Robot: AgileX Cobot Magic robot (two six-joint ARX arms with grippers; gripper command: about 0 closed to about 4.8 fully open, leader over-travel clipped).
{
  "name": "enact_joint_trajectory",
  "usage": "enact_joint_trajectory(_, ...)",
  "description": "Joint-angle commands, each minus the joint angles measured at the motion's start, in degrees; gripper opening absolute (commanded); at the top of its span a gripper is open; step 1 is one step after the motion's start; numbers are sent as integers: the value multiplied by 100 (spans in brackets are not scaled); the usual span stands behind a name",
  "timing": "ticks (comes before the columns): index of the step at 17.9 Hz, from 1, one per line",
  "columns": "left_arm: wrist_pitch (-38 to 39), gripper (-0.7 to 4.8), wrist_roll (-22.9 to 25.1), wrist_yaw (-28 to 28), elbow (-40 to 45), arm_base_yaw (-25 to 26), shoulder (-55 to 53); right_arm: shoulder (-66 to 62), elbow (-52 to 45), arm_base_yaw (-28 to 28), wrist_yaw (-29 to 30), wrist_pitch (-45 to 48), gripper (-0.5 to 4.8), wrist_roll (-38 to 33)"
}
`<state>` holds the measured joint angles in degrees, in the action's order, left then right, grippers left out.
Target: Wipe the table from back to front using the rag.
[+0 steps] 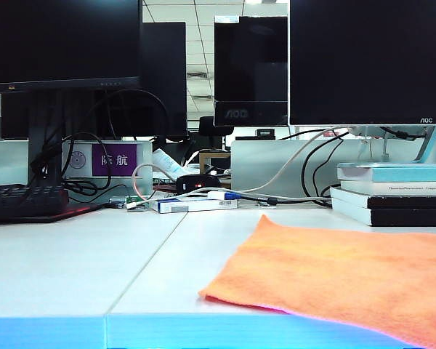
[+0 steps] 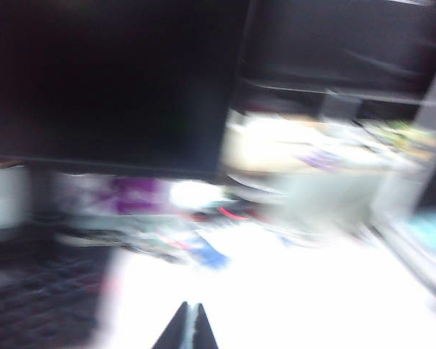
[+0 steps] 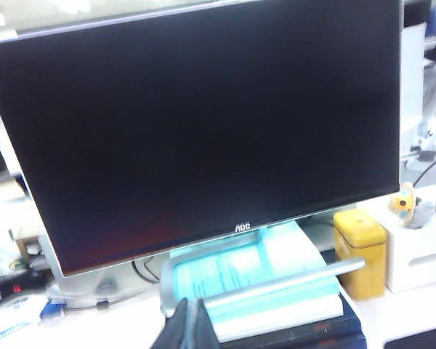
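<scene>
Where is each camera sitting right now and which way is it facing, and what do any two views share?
Exterior: low at the table front edge, facing the monitors; rag front right; no arm visible.
Left wrist: blurred, facing the desk's back; shut left gripper tips show.
Right wrist: facing the AOC monitor on the stacked books; shut right gripper shows.
Shared: exterior and right wrist both show that monitor and books.

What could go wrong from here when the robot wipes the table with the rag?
1. The rag lies at the table's front edge, one corner near the blue lip; a pull forward may drag it off.
2. Starting at the back, the stacked books and loose cables could be struck or snagged.
3. The left pincer and right pincer look shut, so each must open before gripping.
</scene>
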<state>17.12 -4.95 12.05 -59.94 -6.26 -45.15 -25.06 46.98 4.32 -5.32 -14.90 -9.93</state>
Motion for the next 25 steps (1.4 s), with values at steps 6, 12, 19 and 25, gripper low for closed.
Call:
enact_joint_trajectory(6, 3504, -3, 1322, -190, -2981, -2586, -2124, -2184, 2210, -33, 2549, -2116, -1, 1141)
enact_joint_trajectory(12, 3591, -3, 1182, -66, -3265, -2868, -2302, -3427, 2549, -1517, 2028, -3825, -1, 2243)
enact_joint_trajectory(19, 3287, -3, 1202, -24, -3287, -2868, -2302, -5694, 2540, -2371, 1392, -4472, 211, 2347)
enact_joint_trajectory(25, 3287, -3, 1202, -24, -3287, -2868, -2304, -6802, 2538, -2367, 1290, -3873, 479, 2511)
